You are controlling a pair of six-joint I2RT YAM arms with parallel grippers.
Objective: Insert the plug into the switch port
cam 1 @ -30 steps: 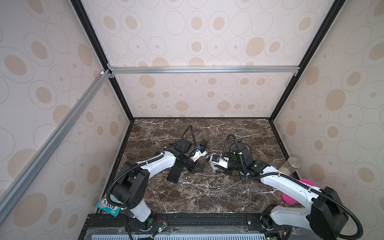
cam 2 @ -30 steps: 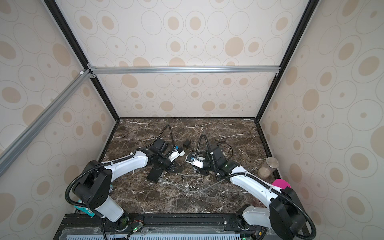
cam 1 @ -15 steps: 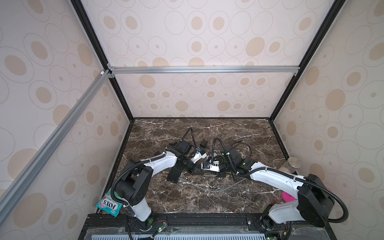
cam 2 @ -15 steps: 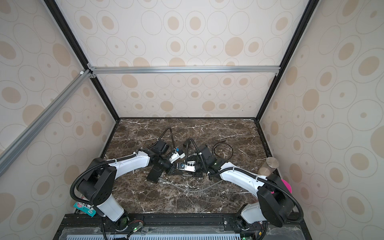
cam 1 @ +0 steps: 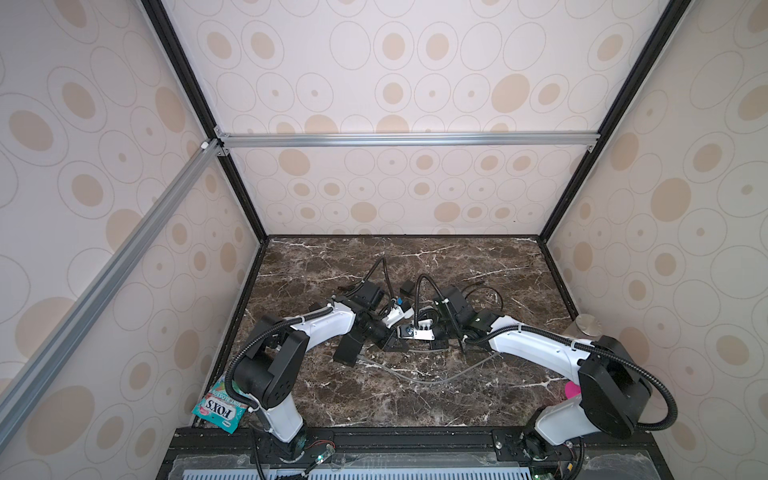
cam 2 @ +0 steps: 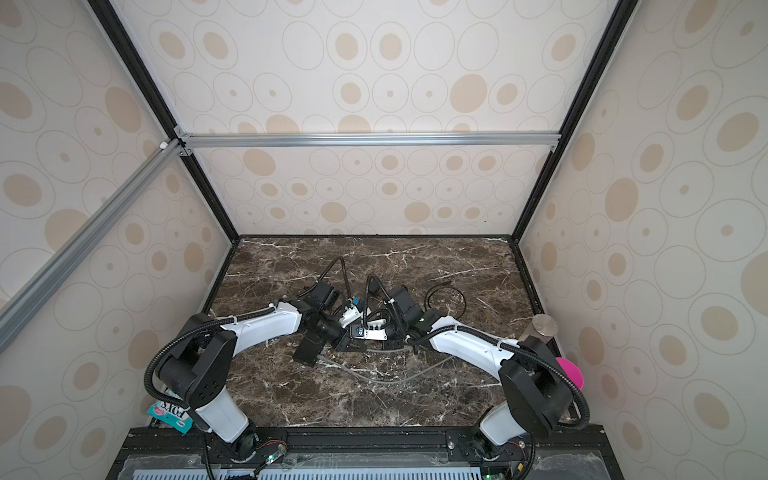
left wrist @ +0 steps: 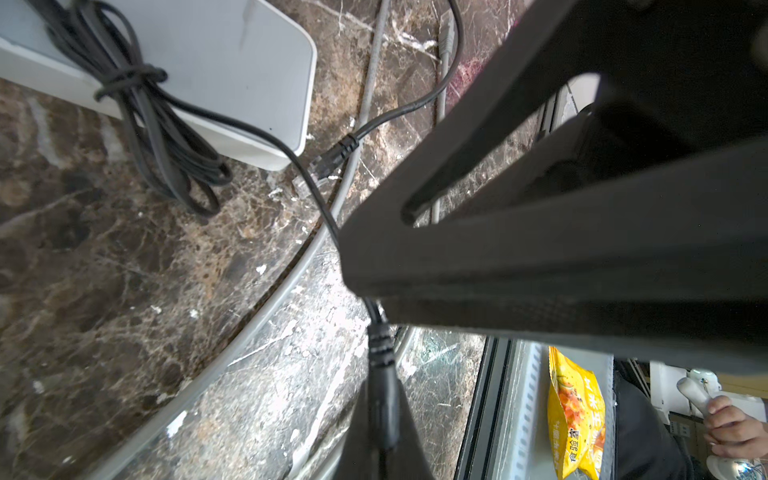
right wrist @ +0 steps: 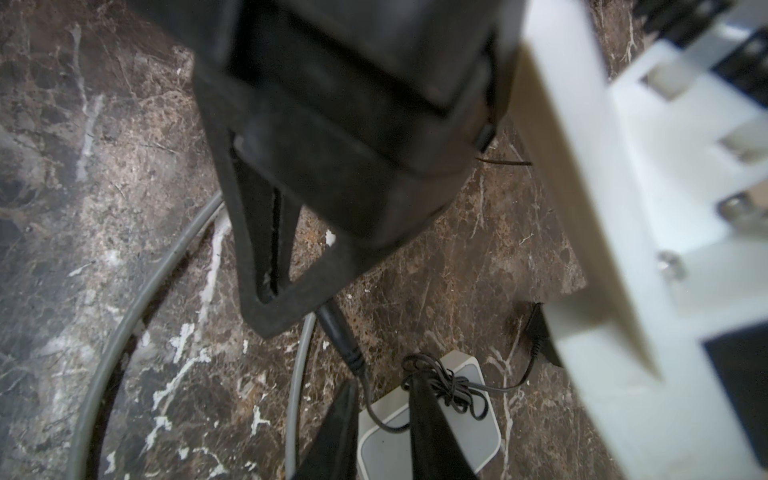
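Plug point(left wrist: 380, 357): black barrel type, clamped in the left end effector point(left wrist: 380, 415) above the middle of the worktop point(cam 1: 478, 407), between the two arms. Only its ribbed collar and lead point(left wrist: 372, 313) show, so the mating tip stays hidden inside the grip.
Left arm point(cam 1: 320, 328): reaches low from the near-left base, forearm slanting inward, wrist turned so the fingers point toward the opposite arm.
Left end effector: fingers together on the plug body. Probable reason: to hold the plug off the surface where the partner can reach it.
Lead: runs slack from the collar back to the cable bundle point(left wrist: 137, 104), which is draped over the switch point(left wrist: 232, 70).
Switch: white box lying flat on the worktop, near the meeting point but apart from the plug. No port face is visible, so alignment cannot be judged.
Black connector point(left wrist: 332, 156): lies unheld just beside the switch's corner.
Grey cable point(left wrist: 266, 309): loose curve on the worktop beneath both tools, seemingly idle in this step.
Right end effector point(right wrist: 384, 382): fingers apart, tip to tip with the left one, the lead running between them just beyond the collar. Whether they touch it cannot be told. A regrasp or handover looks likely.
Right arm point(cam 1: 536, 345): mirror pose, a low reach from the near-right base with the forearm slanting inward.
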